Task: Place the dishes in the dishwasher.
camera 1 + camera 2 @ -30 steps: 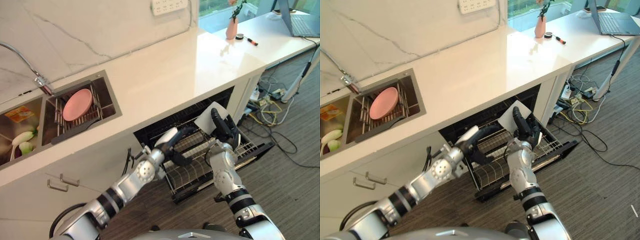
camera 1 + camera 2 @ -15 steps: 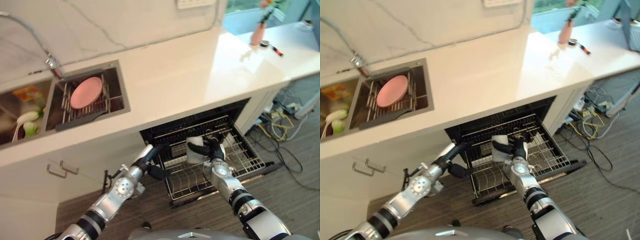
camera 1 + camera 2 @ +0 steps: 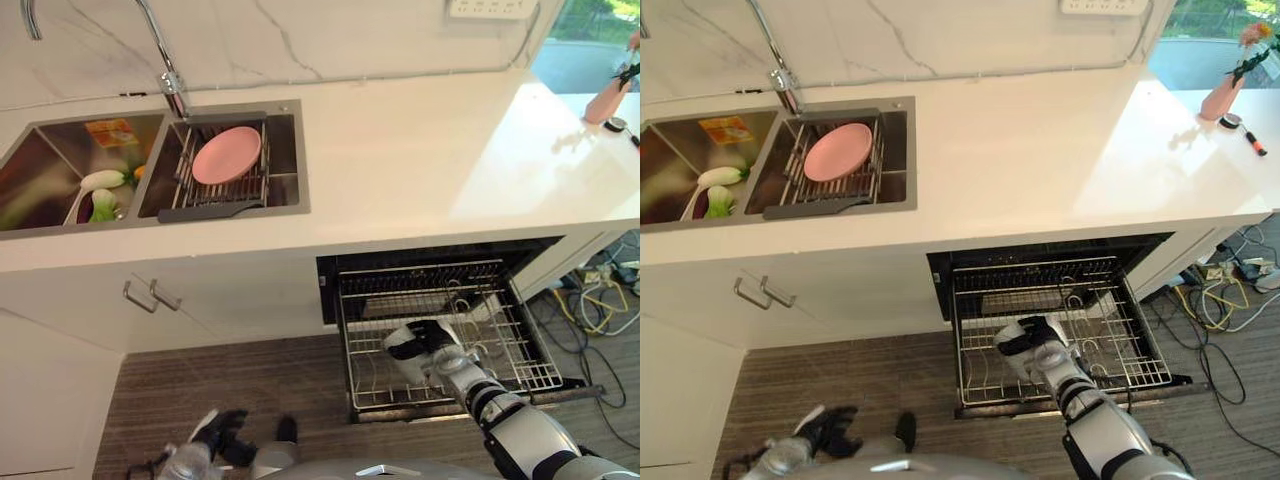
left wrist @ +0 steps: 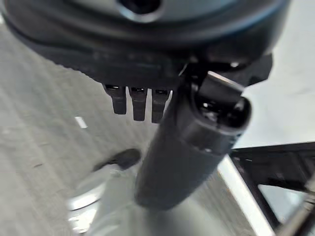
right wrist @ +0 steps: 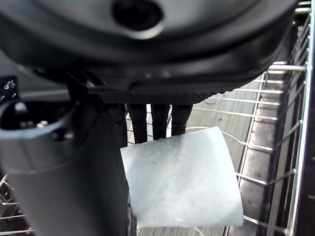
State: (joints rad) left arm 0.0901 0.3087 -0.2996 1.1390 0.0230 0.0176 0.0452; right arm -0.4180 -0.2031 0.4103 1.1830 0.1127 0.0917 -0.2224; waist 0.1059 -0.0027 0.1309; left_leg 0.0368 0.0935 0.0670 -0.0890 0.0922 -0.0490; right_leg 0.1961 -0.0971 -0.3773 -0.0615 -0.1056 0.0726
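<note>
Right hand (image 3: 420, 343), lower centre, fingers clamped on the white dish (image 5: 182, 177); slot it upright between rack (image 3: 520, 365) wires; left hand (image 3: 222, 437), bottom left, open and empty.

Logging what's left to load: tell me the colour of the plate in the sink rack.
Pink. The plate shows best in the left eye view, lying in the rack.

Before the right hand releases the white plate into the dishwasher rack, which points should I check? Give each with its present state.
1. Dishwasher rack pulled out: ok.
2. White plate over the rack wires: ok.
3. Right hand holding the plate: ok, fingers at its edge.
4. Plate seated between the tines: cannot tell.
5. Left hand away from the rack: ok, low near the floor.
6. Pink plate waiting in the sink: ok.
</note>
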